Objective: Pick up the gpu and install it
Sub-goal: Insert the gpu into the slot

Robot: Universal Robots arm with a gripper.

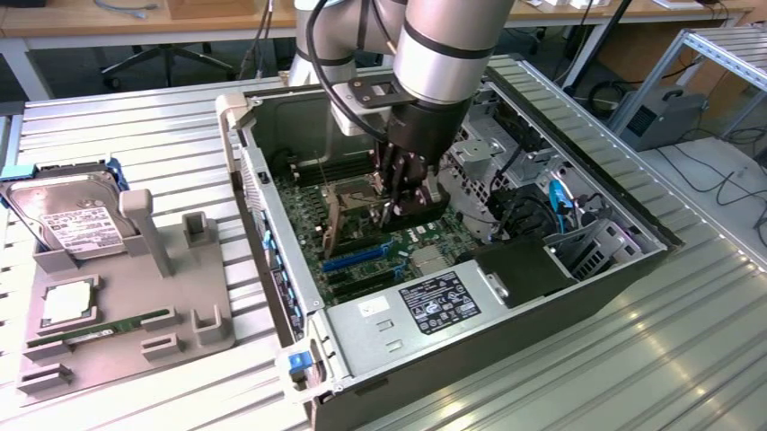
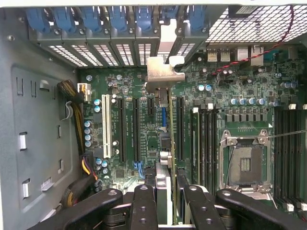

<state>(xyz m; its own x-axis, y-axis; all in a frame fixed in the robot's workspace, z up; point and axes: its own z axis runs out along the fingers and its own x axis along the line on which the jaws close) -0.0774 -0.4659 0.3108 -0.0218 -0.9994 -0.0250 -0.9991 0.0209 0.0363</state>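
The pincer (image 2: 165, 201) was clenched on the gpu (image 2: 163, 143), held on edge just above the motherboard (image 2: 144, 124) inside the computer case (image 1: 396, 332). Its bracket (image 2: 162, 74) sat near the rear slot covers (image 2: 110, 52). Any tilt against the slot (image 2: 164, 117) would probably have jammed the card or stressed the connector.

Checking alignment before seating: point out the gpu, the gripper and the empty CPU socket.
gpu (image 2: 164, 76): wrist view, on its metal bracket tab.
gripper (image 2: 165, 199): wrist view, midway between the fingertips.
CPU socket (image 2: 245, 163): wrist view, on the socket's open centre.
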